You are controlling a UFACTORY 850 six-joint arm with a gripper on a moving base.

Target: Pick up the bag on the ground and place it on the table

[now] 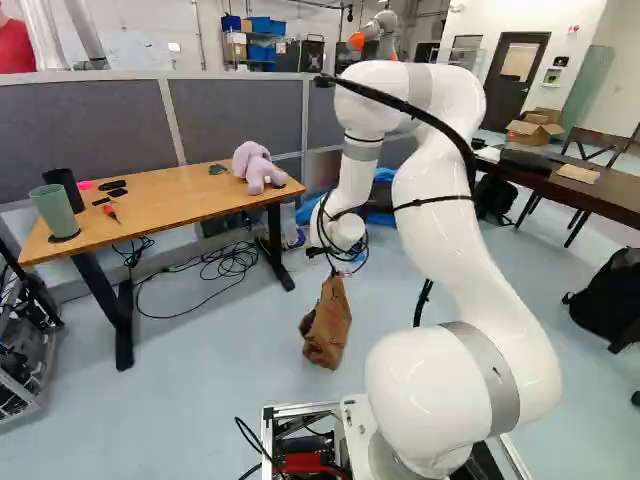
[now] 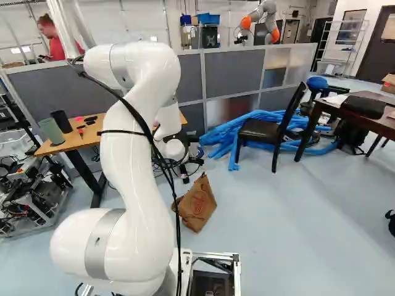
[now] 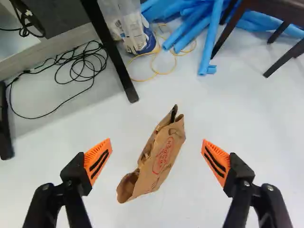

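The gripper [image 2: 184,173], partly hidden by cables in the right base view, hangs above the brown paper bag [image 2: 196,203]. In the wrist view the gripper [image 3: 156,153] is wide open, and the crumpled bag [image 3: 163,159] with red print shows below, between the spread orange pads. Neither finger touches it. The bag [image 1: 327,325] is on the floor ahead of the base. At the left of the left base view stands the wooden-topped table [image 1: 170,210].
On the table are a purple plush toy [image 1: 256,168], a green cup [image 1: 56,212], a black cup and small tools. Cables [image 3: 80,66] lie beneath it. Blue tubes [image 2: 247,126] and a black chair [image 2: 265,129] are beyond the bag. Another robot [image 2: 264,18] stands behind the partition.
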